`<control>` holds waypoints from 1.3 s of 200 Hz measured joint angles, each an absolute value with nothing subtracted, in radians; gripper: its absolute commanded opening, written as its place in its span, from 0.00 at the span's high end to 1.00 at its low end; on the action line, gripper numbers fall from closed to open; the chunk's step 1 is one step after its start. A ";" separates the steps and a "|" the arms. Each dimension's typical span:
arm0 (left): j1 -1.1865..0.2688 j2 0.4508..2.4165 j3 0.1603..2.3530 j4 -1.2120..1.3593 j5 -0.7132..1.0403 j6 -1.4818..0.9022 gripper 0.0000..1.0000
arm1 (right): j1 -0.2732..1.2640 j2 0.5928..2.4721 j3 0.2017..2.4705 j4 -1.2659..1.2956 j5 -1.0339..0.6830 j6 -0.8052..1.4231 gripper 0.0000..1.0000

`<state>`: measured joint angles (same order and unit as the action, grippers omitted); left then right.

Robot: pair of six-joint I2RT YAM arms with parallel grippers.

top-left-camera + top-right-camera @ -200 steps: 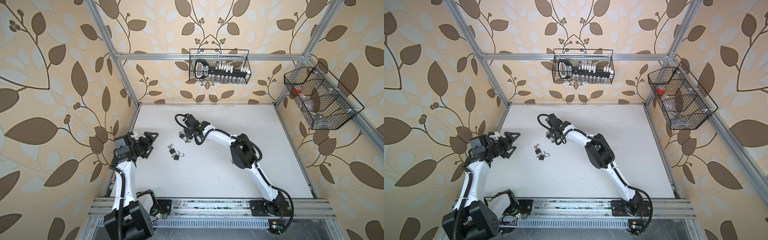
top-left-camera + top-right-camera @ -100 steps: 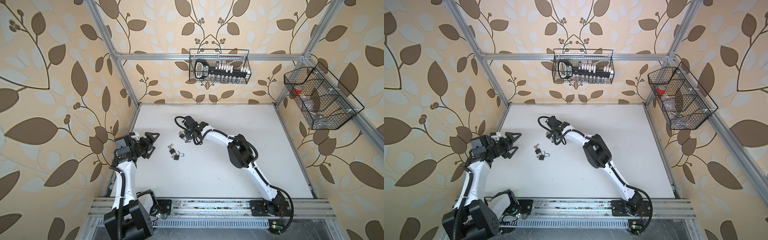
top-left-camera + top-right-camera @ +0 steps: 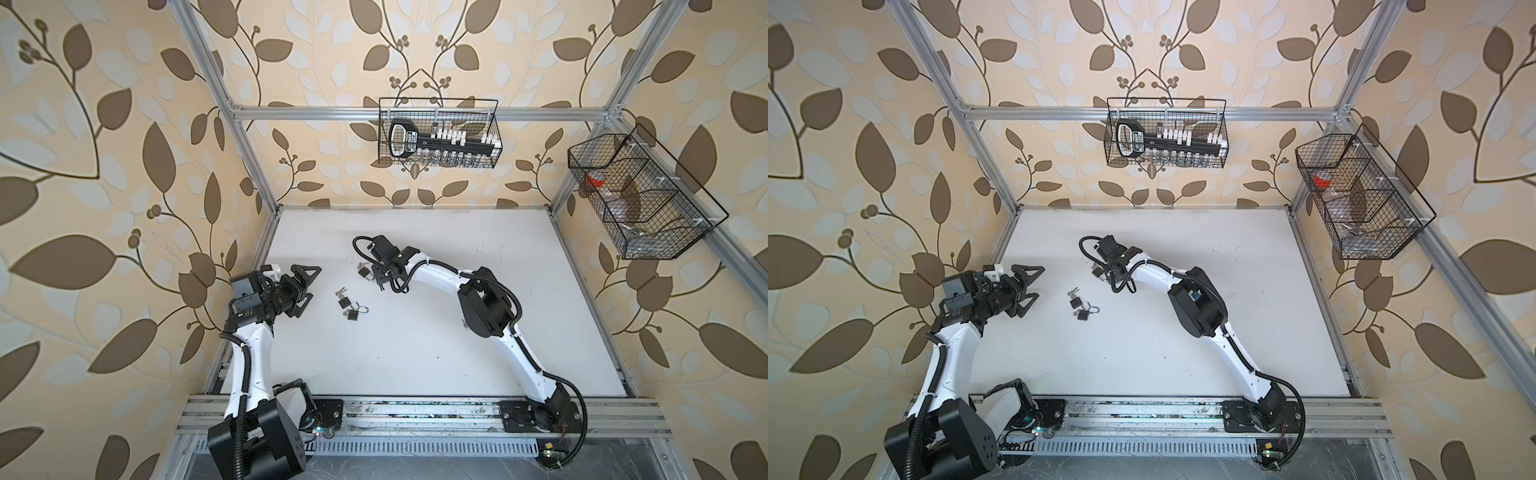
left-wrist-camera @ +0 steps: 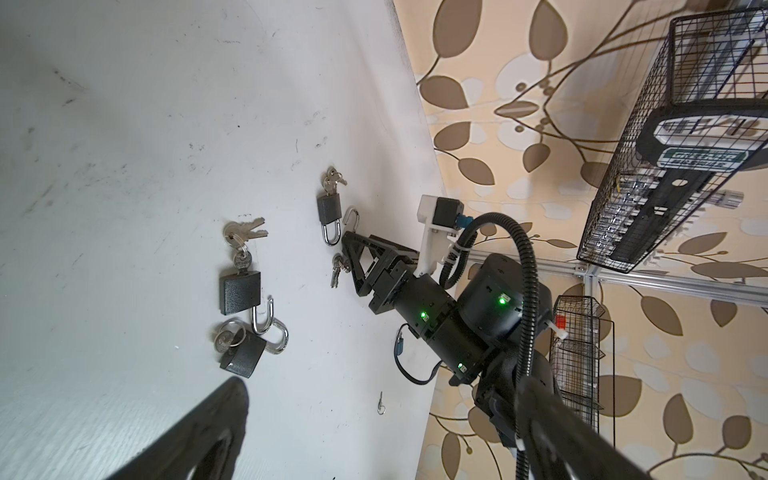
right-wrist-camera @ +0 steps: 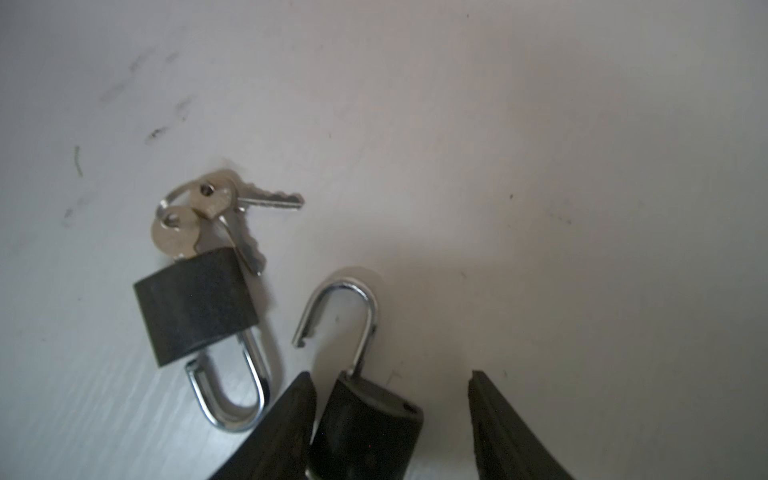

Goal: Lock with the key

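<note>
In the right wrist view a black padlock with its steel shackle swung open lies on the table between the fingers of my right gripper. The jaws are open: one finger is against the body and a gap separates the other. Its keys stick out beneath the gripper in the left wrist view. Beside it lies a second padlock with a key in it. My left gripper hangs open and empty at the table's left edge.
Two more padlocks with keys lie between the two grippers, one with its shackle open. A small loose ring pin lies on the white table. Wire baskets hang on the back and right walls.
My right gripper's jaws have widened slightly around the padlock body and the right arm's elbow has shifted a little to the left. The left arm has barely moved.
</note>
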<state>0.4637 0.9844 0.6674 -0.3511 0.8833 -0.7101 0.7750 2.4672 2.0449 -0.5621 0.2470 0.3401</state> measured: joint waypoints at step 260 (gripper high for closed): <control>0.123 0.963 0.807 -0.376 0.749 -0.665 0.01 | 0.769 1.902 1.393 -0.352 0.106 0.233 0.97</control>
<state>0.1234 0.9634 0.8066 -0.3759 0.7486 -0.6655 0.7692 1.9022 1.3926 -0.3523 0.1059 0.2329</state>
